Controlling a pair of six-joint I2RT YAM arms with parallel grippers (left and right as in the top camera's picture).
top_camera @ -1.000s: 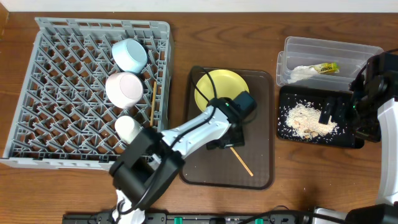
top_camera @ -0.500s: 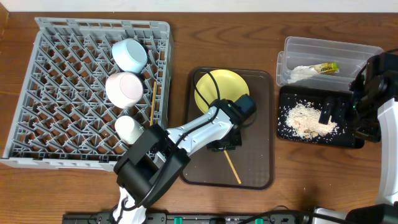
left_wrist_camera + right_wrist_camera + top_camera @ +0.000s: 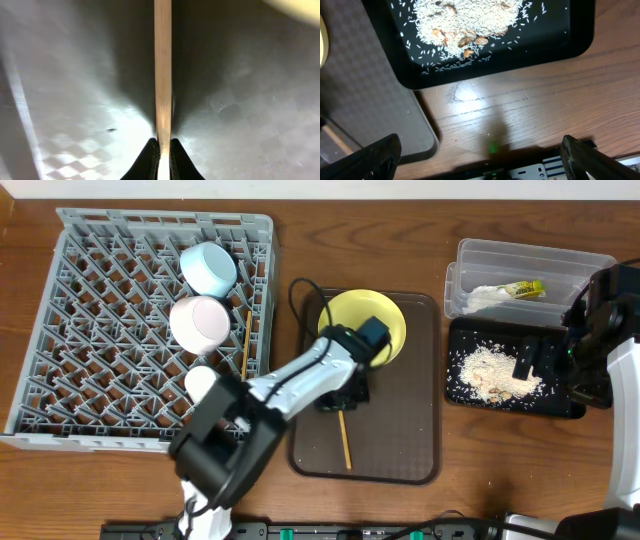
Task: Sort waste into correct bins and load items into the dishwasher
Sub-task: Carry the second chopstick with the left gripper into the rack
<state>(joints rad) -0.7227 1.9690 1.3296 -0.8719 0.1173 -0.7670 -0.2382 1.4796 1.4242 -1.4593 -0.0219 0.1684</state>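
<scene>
I am finding the left gripper (image 3: 340,393) in the middle of the overhead frame, closed tight with a chopstick (image 3: 345,442) pinched between its fingertips. The wrist view is confirming this: the stick (image 3: 162,75) is running straight out from the narrow tips (image 3: 162,150) over the brown serving tray (image 3: 410,450). The grip is sitting near one end, with the long free end pointing toward the lower edge of the frame. The right gripper (image 3: 480,147) is hanging fully spread and holding nothing, over bare table beside the black tray (image 3: 570,40) at the right. I am judging the main risk to be rotation or slip: a thin round stick held at its end may be swinging or sliding out during the carry. It may also be catching the yellow plate (image 3: 385,320) just above, or the pegs of the dish rack (image 3: 160,222) at upper left, where the other chopstick (image 3: 245,345) is already lying.
</scene>
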